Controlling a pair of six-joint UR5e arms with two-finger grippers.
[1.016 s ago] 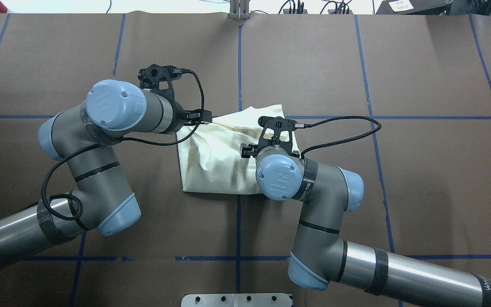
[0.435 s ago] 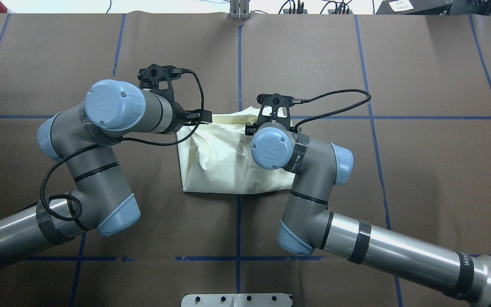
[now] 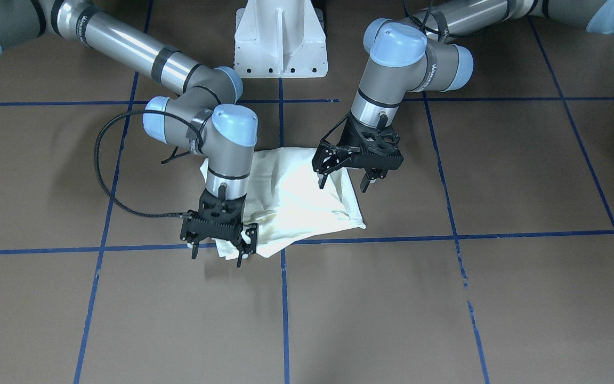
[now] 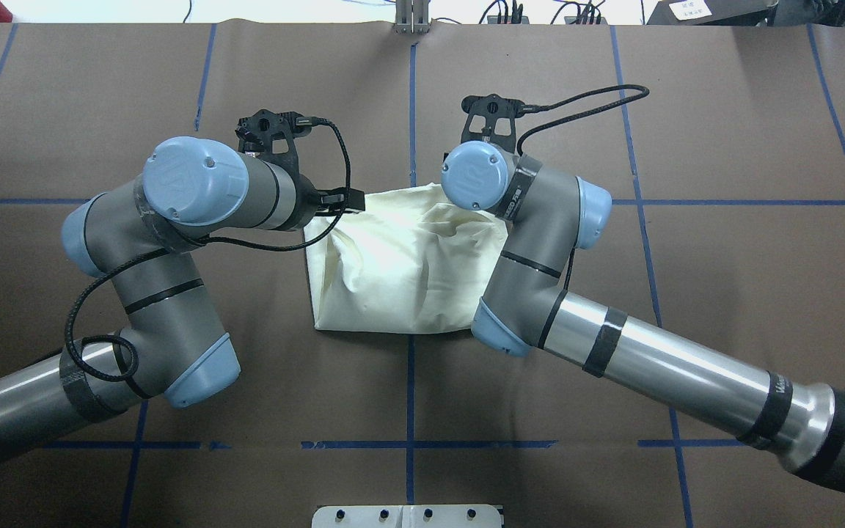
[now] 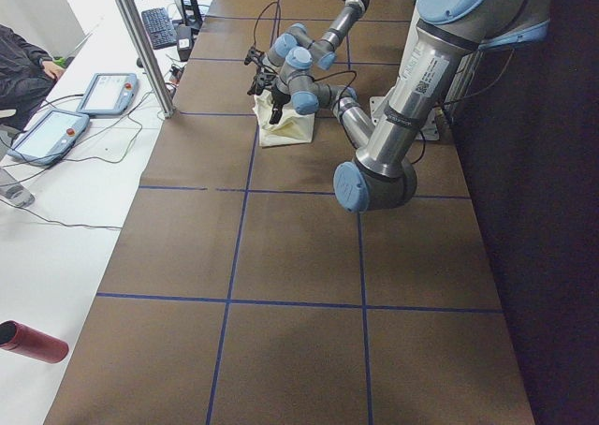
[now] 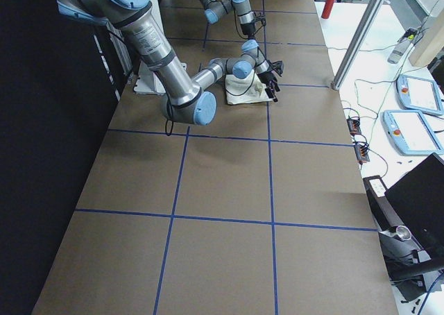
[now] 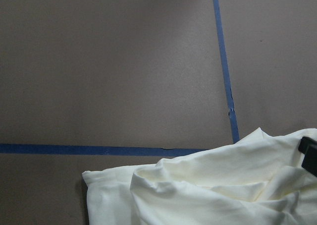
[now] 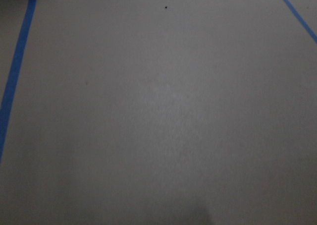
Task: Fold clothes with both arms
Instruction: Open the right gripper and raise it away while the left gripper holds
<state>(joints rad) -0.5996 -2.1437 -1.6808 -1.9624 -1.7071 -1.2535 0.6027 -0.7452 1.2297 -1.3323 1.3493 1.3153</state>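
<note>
T-shirt (image 3: pixel 296 202) is flanked on the bench (image 3: pixel 445 298): left edge straddled by the released left end effector (image 3: pixel 343 185), far right corner overhung by the released right end effector (image 3: pixel 216 258).

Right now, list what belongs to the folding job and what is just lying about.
Job:
T-shirt, plain cream side showing
left gripper, open over one edge of it
right gripper, open at a corner of it

Lying about, on the white side bench:
red cylinder
pendant
second pendant
keyboard
</note>
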